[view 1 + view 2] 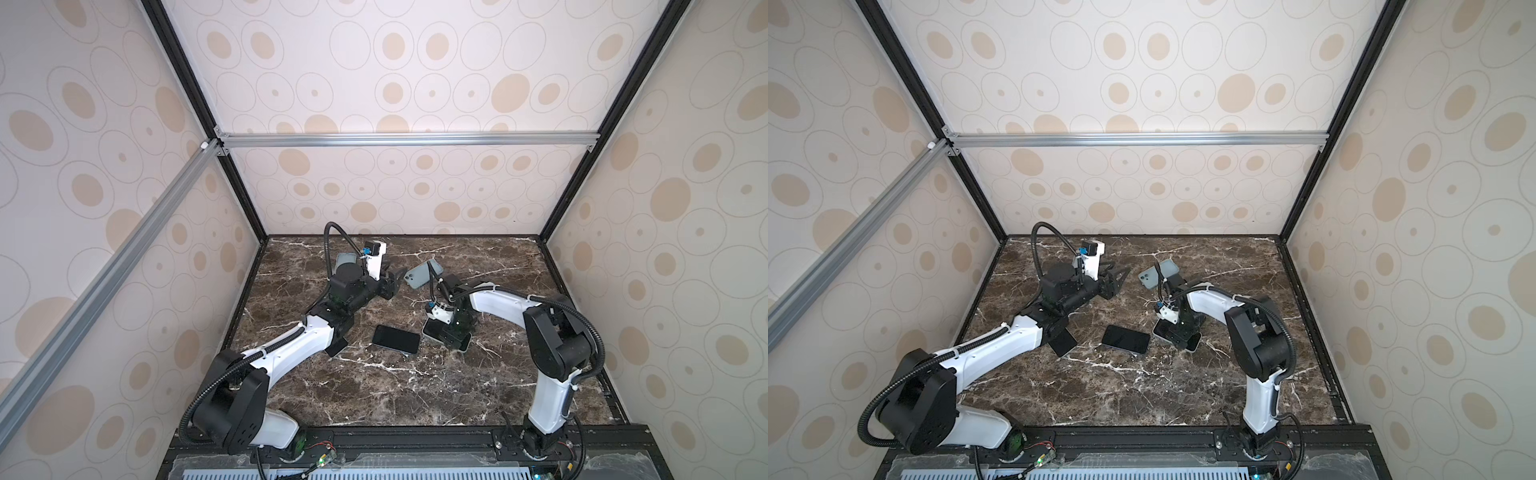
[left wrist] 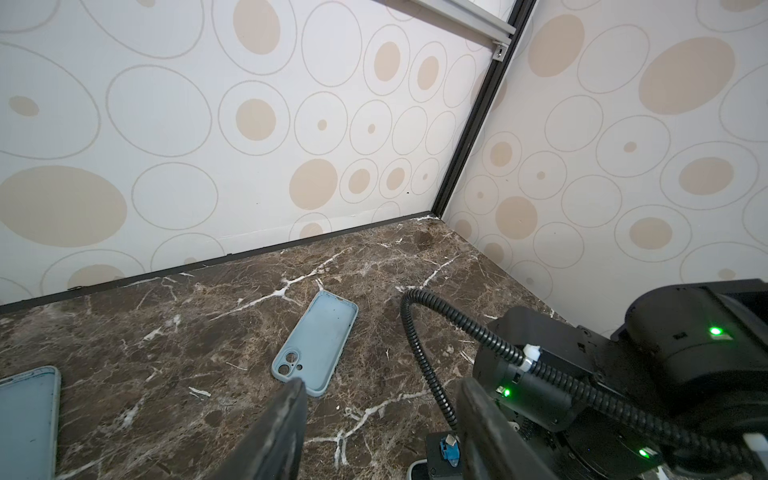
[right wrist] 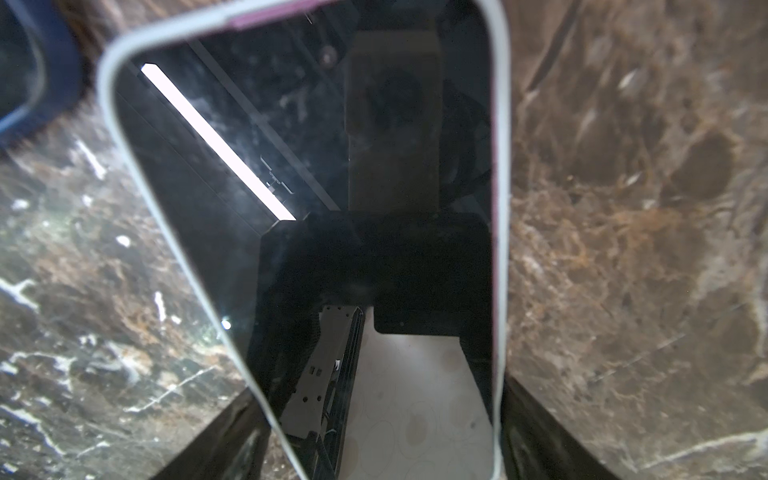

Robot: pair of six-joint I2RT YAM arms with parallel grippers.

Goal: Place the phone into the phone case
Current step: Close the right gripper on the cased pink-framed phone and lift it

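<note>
My right pincer [image 3: 381, 386] spread astride phone [image 3: 291, 166] long edges; left pincer [image 2: 382, 386] spread, empty. Phone likely stiff, slick, fragile: pinch rims.

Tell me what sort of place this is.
Probably a robot test booth: patterned wall panels on an aluminium frame, a marble-look tabletop, and a left arm and right arm mounted on its front rail.
</note>
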